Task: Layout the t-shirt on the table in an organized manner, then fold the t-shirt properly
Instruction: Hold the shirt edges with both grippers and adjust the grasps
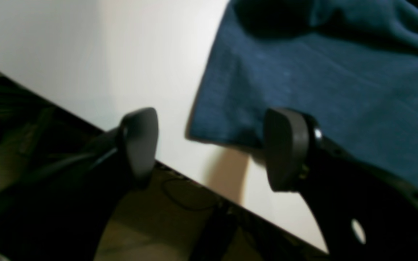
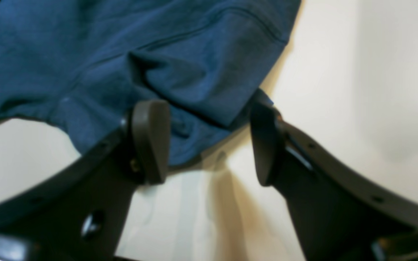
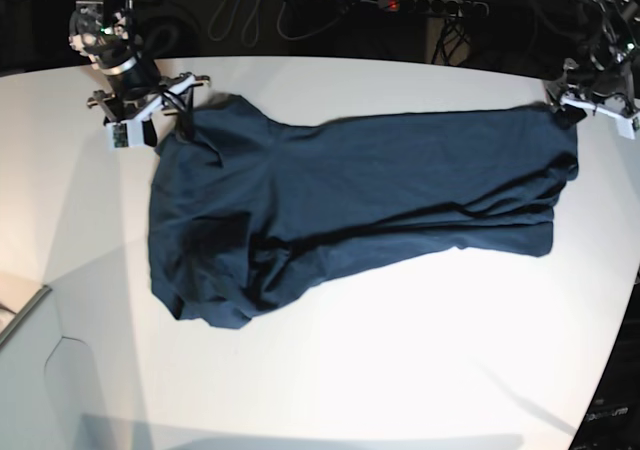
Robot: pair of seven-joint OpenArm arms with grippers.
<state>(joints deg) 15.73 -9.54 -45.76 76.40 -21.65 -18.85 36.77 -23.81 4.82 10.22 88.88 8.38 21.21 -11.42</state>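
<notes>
looking through the left wrist view first: left gripper [image 1: 210,148] has its jaws wide apart, straddling one corner of the shirt [image 1: 321,83]. one pad sits over the cloth, the other over bare table [image 1: 85,54], close to the table's edge. nothing clamped. risk as i judge it: closing from here could pinch only a thin lip of hem, or miss it outright, since the corner lies off-centre in the gap. the table edge is near, so a pull outward could drag cloth off the side.

right wrist view: right gripper [image 2: 209,141] also spread apart, a rumpled sleeve or hem fold lying between the pads, nothing gripped. seam and creases show several layers bunched there. likely trouble: clamping the bunch would catch two layers together, and a later pull would keep the wrinkle in rather than spread it.

base view: shirt [image 3: 350,200] lies across the far half of the table [image 3: 400,370], stretched sideways between the two arms, heavily creased, the end nearer the right gripper [image 3: 150,105] doubled over in a dark lump. left gripper [image 3: 590,100] sits at the opposite corner by the table's edge. layout looks unfinished. uneven pulling by the two arms could skew the cloth or slide the whole shirt toward one side; the folded-under lump may stay trapped.
</notes>
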